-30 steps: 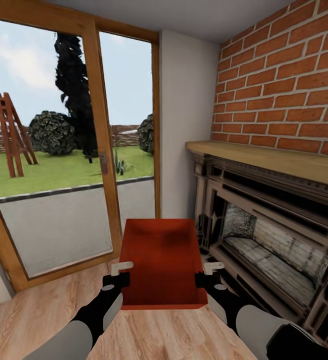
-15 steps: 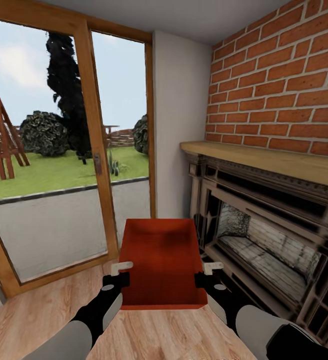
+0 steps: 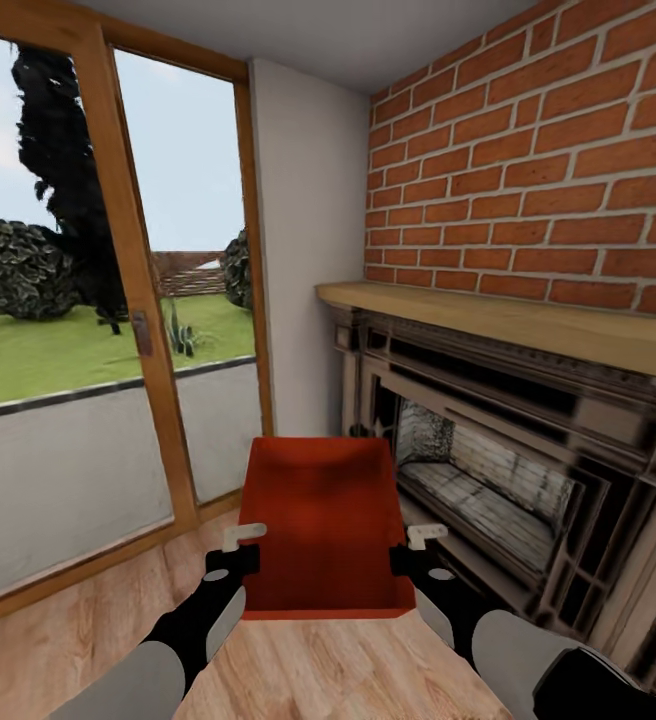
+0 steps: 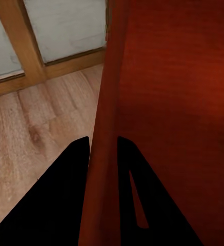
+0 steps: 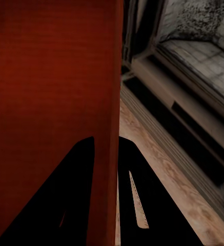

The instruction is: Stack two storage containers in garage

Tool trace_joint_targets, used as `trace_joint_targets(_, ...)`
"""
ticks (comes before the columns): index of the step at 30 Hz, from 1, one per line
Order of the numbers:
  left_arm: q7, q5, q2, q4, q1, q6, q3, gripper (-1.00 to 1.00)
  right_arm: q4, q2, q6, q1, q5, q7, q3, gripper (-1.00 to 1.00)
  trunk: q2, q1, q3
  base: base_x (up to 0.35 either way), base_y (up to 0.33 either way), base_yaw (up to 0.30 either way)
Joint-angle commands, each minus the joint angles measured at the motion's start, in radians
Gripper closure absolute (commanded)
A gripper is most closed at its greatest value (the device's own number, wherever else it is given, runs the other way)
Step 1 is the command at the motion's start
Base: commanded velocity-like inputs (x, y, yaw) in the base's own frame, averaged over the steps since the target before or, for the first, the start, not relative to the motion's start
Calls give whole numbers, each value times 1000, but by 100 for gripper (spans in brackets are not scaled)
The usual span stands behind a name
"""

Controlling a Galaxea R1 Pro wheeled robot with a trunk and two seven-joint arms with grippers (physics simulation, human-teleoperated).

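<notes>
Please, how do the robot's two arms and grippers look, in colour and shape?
Both arms have pale grey rounded forearm shells that pass into black wrists. The left gripper and right gripper are black blocky bodies with pale, off-white flat fingers. In the wrist views the fingers show as dark wedges. No cables or markings show.

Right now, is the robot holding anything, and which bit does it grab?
Yes, one orange-red storage container. The left gripper pinches its left side wall and the right gripper pinches its right side wall, each with a finger either side of the thin wall.
</notes>
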Motion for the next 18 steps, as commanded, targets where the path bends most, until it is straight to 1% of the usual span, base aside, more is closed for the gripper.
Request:
trace_joint_targets(1,14,-13,-1,-4,0,-36,3,100,5,12,-7,0,-21,-31,-13,100,-1,0,0,0,0,-289)
trace_joint_targets(18,14,-14,0,-4,0,-36,2,100,6,12,-7,0,-22,-32,-13,100,-1,0,0,0,0,-288)
